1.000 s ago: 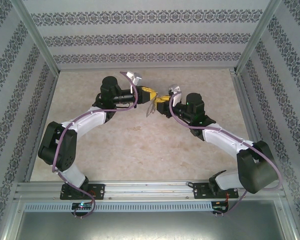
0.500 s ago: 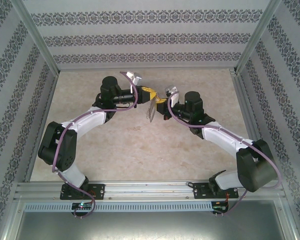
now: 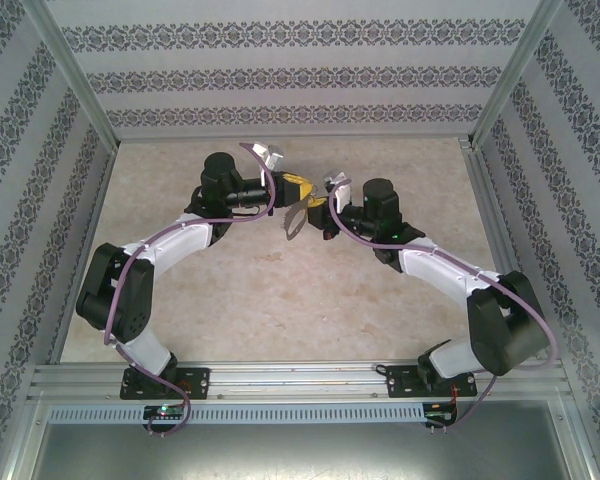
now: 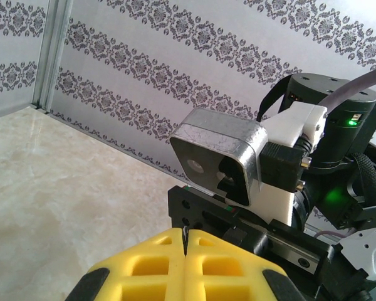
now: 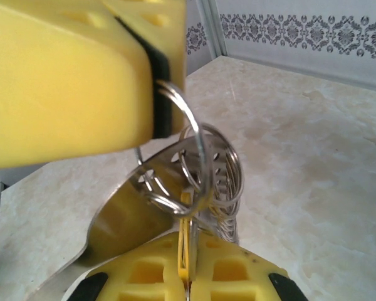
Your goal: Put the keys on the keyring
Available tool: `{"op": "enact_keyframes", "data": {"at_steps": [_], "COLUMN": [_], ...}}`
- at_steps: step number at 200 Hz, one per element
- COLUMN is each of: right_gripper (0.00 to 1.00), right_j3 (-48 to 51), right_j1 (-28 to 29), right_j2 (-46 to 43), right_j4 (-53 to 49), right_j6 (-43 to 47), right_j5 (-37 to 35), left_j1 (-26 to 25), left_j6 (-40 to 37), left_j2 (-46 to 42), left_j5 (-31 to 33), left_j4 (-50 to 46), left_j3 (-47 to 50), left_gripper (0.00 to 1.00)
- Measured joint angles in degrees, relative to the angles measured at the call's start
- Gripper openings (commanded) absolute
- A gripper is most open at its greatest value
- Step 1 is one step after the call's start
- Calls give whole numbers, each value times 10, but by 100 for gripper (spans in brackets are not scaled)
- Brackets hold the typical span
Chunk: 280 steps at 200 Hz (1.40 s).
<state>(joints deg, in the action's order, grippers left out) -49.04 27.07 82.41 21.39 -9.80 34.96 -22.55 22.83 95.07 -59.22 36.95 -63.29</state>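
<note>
Patterned wallpaper panels enclose a beige marbled table (image 3: 280, 290). In the overhead view two arms meet above its far middle. The left gripper (image 3: 302, 186) and right gripper (image 3: 318, 204) are nearly tip to tip, and one silvery keyring (image 3: 293, 222) hangs just below and between them, off the surface.

From the left wrist, that arm's two yellow fingers (image 4: 144, 269) are pressed flat together. The other arm's foil-wrapped wrist camera (image 4: 216, 160) sits directly ahead.

From the right wrist, the left gripper (image 5: 155, 94) fills the upper left, clamped on the top of the keyring (image 5: 197, 150). The wire loop emerges from the seam between its pads. Below dangle several overlapping wire rings, too tangled to count, and one flat slotted metal tab (image 5: 122, 216). At the bottom edge the right gripper (image 5: 187, 251) is clenched on one thin brass-coloured sliver, the key (image 5: 184, 241) seen edge-on. Its upper end reaches the lowest ring.
</note>
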Motion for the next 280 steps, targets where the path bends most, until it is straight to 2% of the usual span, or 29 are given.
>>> {"op": "enact_keyframes", "data": {"at_steps": [15, 27, 41, 53, 98, 128, 160, 239, 280], "right_gripper": [0, 10, 27, 34, 41, 42, 44, 43, 38], "right_j3": [-2, -3, -3, -3, 51, 82, 79, 38, 37], "right_j1": [2, 2, 2, 0, -47, -74, -74, -75, -79], "right_j2": [1, 1, 1, 0, -67, -132, -154, -75, -27], "right_j4": [-3, -4, -4, -8, -3, 9, 30, 160, 243], "right_j6": [2, 4, 5, 7, -21, -46, -91, -249, -317], "right_j5": [2, 3, 3, 3, 5, 5, -8, 12, 34], "left_j1": [0, 0, 0, 0, 0, 0, 0, -10, -11], "left_j6": [0, 0, 0, 0, 0, 3, 20, 71, 96], "left_j2": [-1, -2, -3, -4, -10, -11, -11, -13, -13], "left_j5": [0, 0, 0, 0, 4, 9, 26, 82, 97], "left_j4": [0, 0, 0, 5, 17, 26, 57, 138, 172], "left_j3": [1, 1, 1, 1, 2, 9, 25, 68, 73], "left_gripper": [0, 0, 0, 0, 0, 0, 0, 0, 0]}}
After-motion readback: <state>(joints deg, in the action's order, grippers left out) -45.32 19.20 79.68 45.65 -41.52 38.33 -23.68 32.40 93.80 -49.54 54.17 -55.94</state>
